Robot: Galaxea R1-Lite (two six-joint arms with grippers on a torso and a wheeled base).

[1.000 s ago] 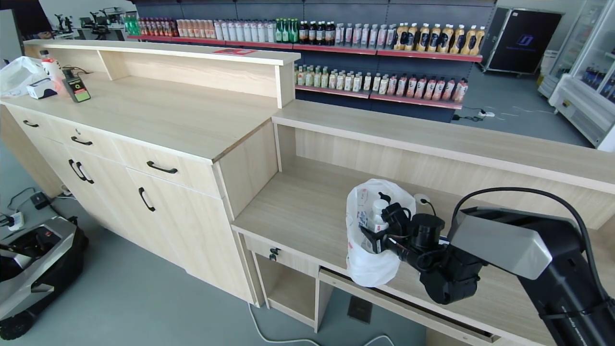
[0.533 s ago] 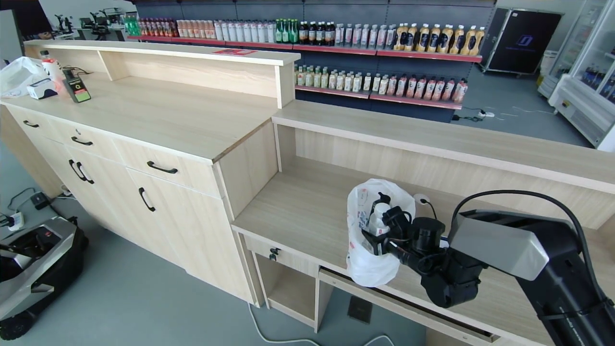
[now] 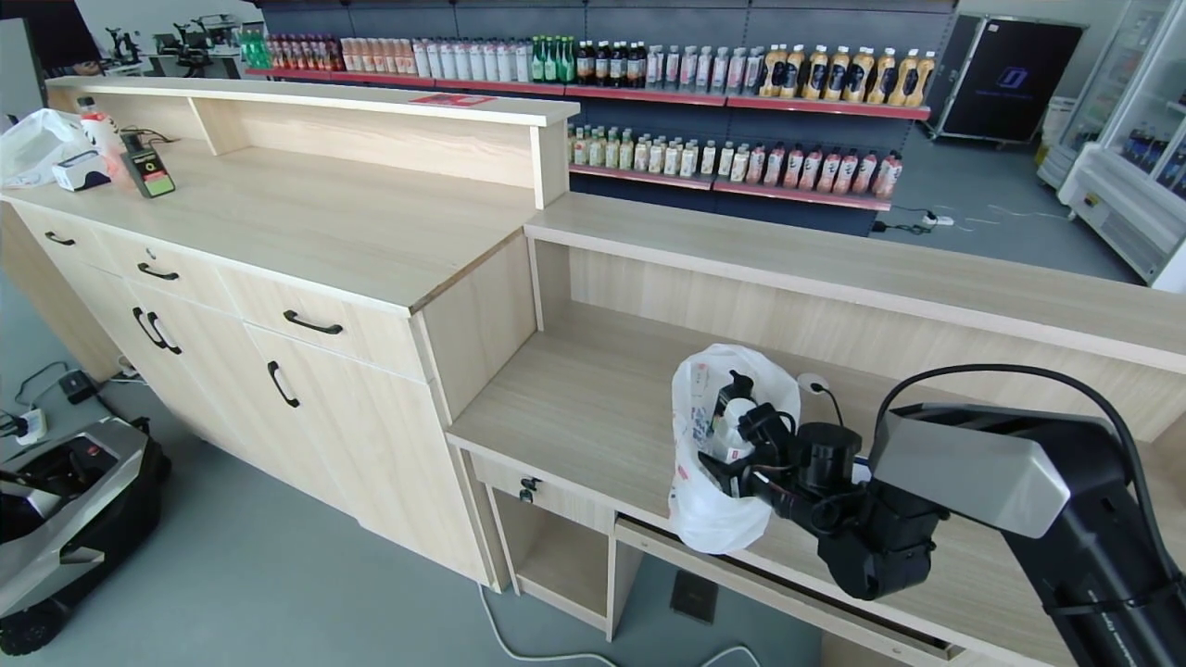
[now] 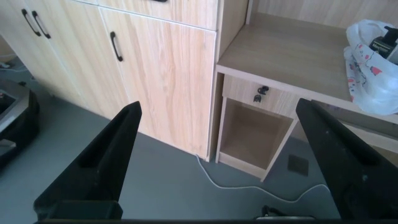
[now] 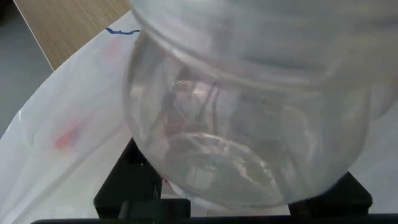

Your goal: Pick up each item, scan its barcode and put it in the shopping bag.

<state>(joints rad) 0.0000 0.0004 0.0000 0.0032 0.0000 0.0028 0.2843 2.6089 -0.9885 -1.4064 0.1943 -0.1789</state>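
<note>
Bottle [image 5: 236, 124] in right gripper [image 3: 727, 424] (at bag [image 3: 709, 519] mouth)

White shopping bag [image 3: 709, 519], flecked red and blue, on the pale wood-grain counter [image 3: 574, 408]; clear bottle [image 5: 249, 124] and black right gripper [image 3: 730, 424] at the bag.

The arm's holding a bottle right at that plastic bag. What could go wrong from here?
1. The shopping bag bulges over the front edge of the counter; a push from the bottle might tip it to the floor.
2. The bag looks thin and floppy, so its rim could snag on the right end effector or fold shut, leaving the bottle outside.
</note>
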